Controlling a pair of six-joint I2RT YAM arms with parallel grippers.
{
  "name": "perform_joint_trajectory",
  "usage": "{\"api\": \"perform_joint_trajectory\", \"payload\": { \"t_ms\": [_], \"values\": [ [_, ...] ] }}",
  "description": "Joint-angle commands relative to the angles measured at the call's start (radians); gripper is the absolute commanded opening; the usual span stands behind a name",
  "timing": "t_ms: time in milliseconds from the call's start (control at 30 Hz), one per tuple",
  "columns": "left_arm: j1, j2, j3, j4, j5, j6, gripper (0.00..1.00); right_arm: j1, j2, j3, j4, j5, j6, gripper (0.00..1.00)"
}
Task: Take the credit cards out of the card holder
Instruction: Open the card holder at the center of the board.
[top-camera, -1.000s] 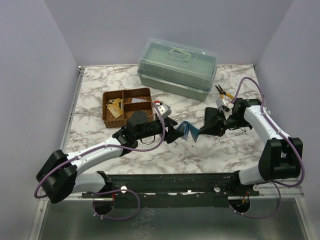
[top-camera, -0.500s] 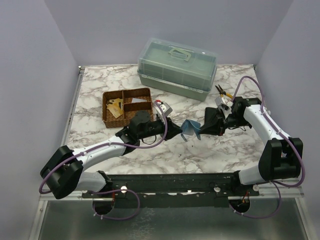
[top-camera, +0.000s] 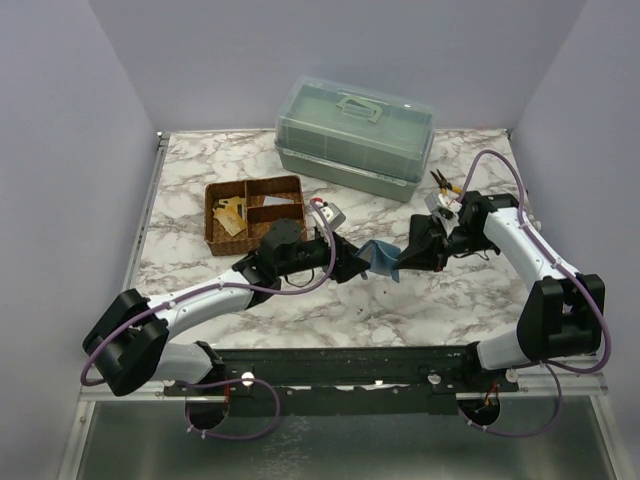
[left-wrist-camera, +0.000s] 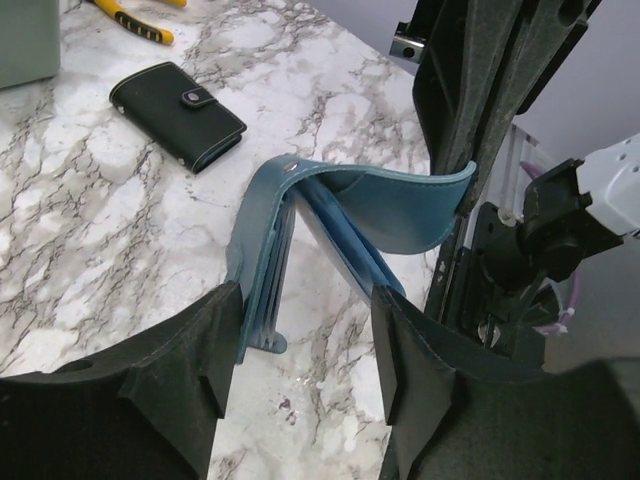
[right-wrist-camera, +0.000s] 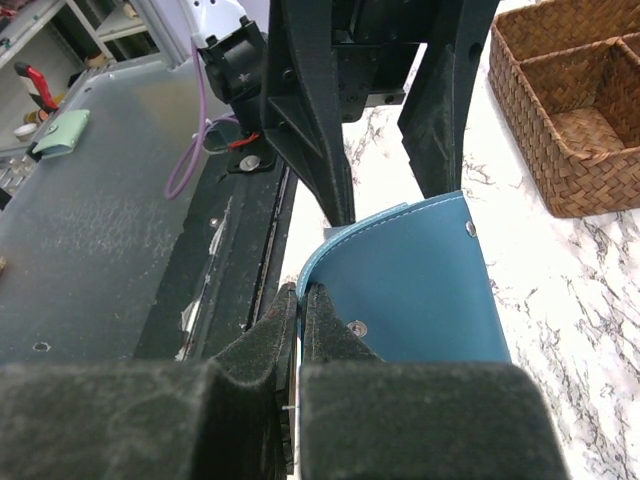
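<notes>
The teal-blue card holder (top-camera: 381, 258) hangs open between my two grippers well above the marble table. My right gripper (right-wrist-camera: 303, 300) is shut on the edge of its outer flap (right-wrist-camera: 420, 280). My left gripper (left-wrist-camera: 305, 345) is open, with its fingers on either side of the holder's lower leaves (left-wrist-camera: 330, 230); the left finger (left-wrist-camera: 200, 370) lies against the outer cover. No card shows in the holder's light blue pockets. Tan flat pieces that look like cards (top-camera: 231, 214) lie in the wicker basket's left compartment.
The brown wicker basket (top-camera: 256, 187) stands left of centre and also shows in the right wrist view (right-wrist-camera: 560, 110). A green lidded box (top-camera: 355, 138) stands at the back. A black snap wallet (left-wrist-camera: 178, 103) and yellow-handled pliers (left-wrist-camera: 135, 18) lie behind the holder.
My left gripper has barely moved. My right gripper has kept its hold, and the holder has shifted slightly.
</notes>
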Motion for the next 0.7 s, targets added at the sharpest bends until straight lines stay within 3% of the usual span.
{"api": "perform_joint_trajectory", "payload": {
  "t_ms": [0, 300, 467, 500, 567, 667],
  "values": [
    [0.002, 0.033, 0.033, 0.073, 0.064, -0.043, 0.62, 0.009, 0.02, 0.042, -0.014, -0.143, 0.007, 0.0],
    [0.002, 0.049, 0.02, 0.105, 0.03, -0.111, 0.67, 0.008, 0.03, 0.044, -0.014, -0.143, 0.022, 0.0],
    [0.006, 0.096, 0.041, 0.116, 0.047, -0.138, 0.42, 0.011, 0.033, 0.052, -0.014, -0.16, 0.044, 0.0],
    [0.009, 0.117, 0.052, 0.127, 0.077, -0.139, 0.33, 0.012, 0.029, 0.052, -0.014, -0.166, 0.056, 0.0],
    [0.012, 0.12, 0.048, 0.141, 0.088, -0.138, 0.33, 0.013, 0.023, 0.056, -0.014, -0.173, 0.073, 0.0],
    [0.02, 0.104, 0.03, 0.162, 0.091, -0.139, 0.49, 0.013, 0.016, 0.064, -0.014, -0.176, 0.092, 0.0]
  ]
}}
